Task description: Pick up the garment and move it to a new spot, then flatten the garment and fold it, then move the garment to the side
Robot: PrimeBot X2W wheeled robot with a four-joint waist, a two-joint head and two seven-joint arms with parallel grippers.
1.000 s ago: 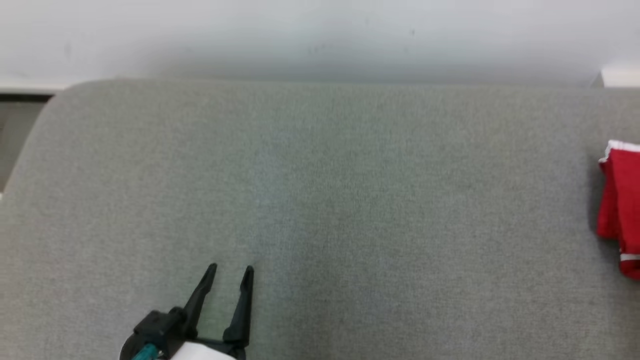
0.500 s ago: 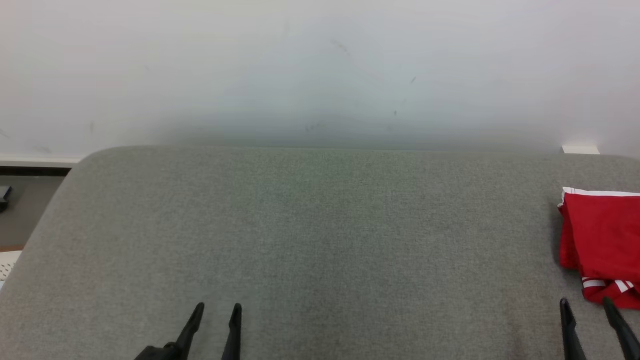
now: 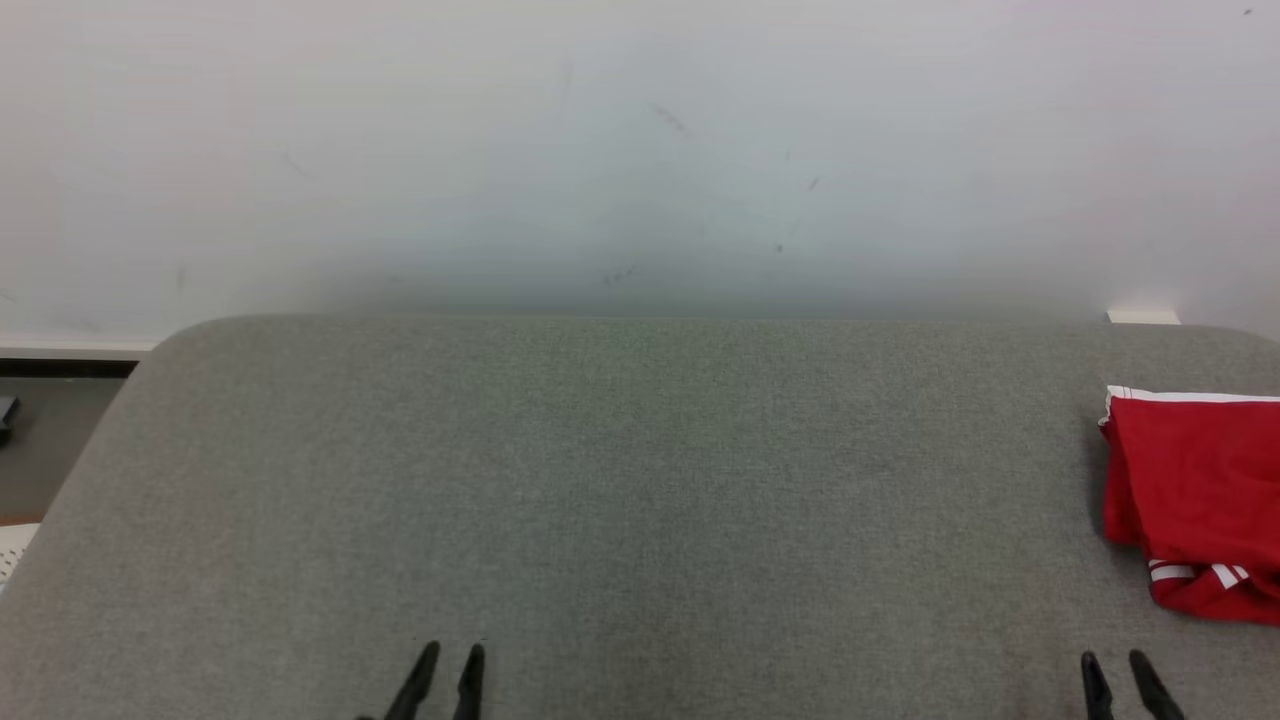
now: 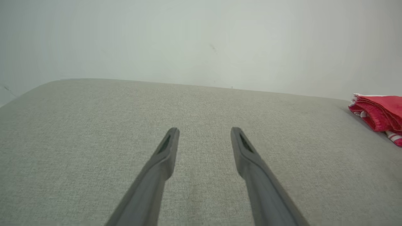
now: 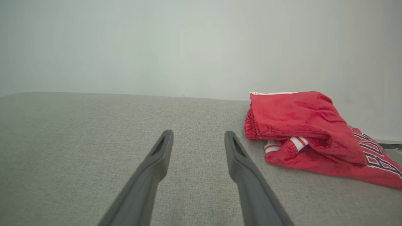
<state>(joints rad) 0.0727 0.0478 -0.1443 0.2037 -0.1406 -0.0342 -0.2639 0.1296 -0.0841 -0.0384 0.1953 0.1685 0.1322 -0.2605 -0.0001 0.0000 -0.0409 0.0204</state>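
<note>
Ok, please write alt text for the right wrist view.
A loosely folded red garment lies on a grey surface, ahead and to the right of the open, empty right gripper. A pale wall stands behind.

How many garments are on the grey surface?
1: the red garment, folded near the right end of the grey surface, ahead of the right tool. More may lie beyond the frame.

The red garment [image 5: 298, 125], white-trimmed and loosely folded, is lying bunched at the far right of the grey surface [image 5: 78, 125], seemingly bearing dark lettering.
</note>
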